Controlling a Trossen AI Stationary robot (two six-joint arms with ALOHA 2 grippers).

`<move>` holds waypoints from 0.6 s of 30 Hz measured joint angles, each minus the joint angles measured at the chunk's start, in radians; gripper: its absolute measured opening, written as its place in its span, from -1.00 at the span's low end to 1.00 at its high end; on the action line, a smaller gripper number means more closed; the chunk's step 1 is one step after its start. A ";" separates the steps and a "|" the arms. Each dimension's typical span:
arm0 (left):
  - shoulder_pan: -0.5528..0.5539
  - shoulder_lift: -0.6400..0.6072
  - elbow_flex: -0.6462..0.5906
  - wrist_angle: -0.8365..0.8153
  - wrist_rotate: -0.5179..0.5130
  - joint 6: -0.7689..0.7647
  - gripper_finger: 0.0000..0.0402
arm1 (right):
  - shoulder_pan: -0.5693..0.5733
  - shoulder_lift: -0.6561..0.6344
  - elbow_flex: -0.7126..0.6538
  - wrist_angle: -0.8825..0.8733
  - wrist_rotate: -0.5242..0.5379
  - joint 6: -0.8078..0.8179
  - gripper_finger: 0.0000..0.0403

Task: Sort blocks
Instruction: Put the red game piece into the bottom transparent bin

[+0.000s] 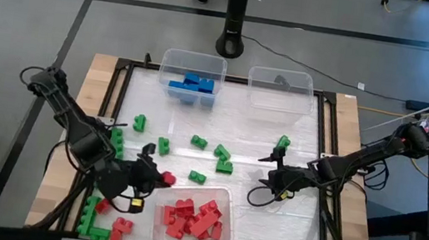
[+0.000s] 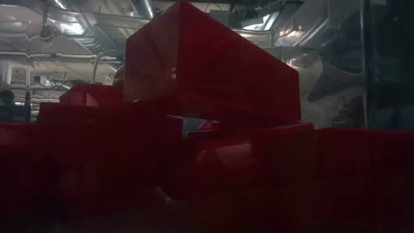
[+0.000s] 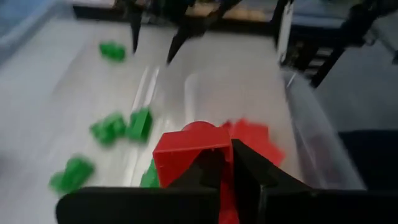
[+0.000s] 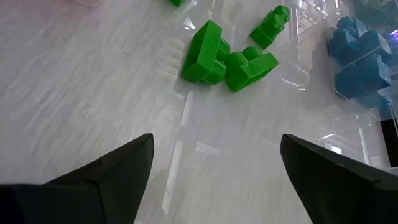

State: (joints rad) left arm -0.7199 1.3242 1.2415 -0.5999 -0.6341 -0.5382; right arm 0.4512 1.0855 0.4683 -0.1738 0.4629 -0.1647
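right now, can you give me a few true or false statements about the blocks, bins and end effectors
1. The left end effector is shut on a red block. True.
2. The bin at the far side holding blue blocks also holds green ones. False: only blue blocks show in it.
3. The right end effector is open and holds nothing. True.
4. The near bin is filled with green blocks. False: it holds red blocks.
5. Several green blocks lie loose on the table between the arms. True.
6. The far right bin is packed with red blocks. False: no red blocks show in it.
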 joint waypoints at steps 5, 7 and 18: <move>0.043 0.047 0.000 0.138 0.065 0.086 -0.94 | 0.000 0.000 0.000 -0.001 -0.001 0.000 0.74; 0.058 0.074 0.000 0.176 0.104 0.108 -0.95 | 0.000 0.000 0.000 -0.001 -0.002 0.000 0.74; 0.102 0.211 0.000 0.262 0.221 0.127 -0.91 | 0.000 0.000 0.000 -0.003 -0.002 -0.001 0.74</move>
State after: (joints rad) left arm -0.6182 1.5355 1.2415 -0.3374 -0.4133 -0.4110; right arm 0.4513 1.0855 0.4681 -0.1764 0.4607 -0.1654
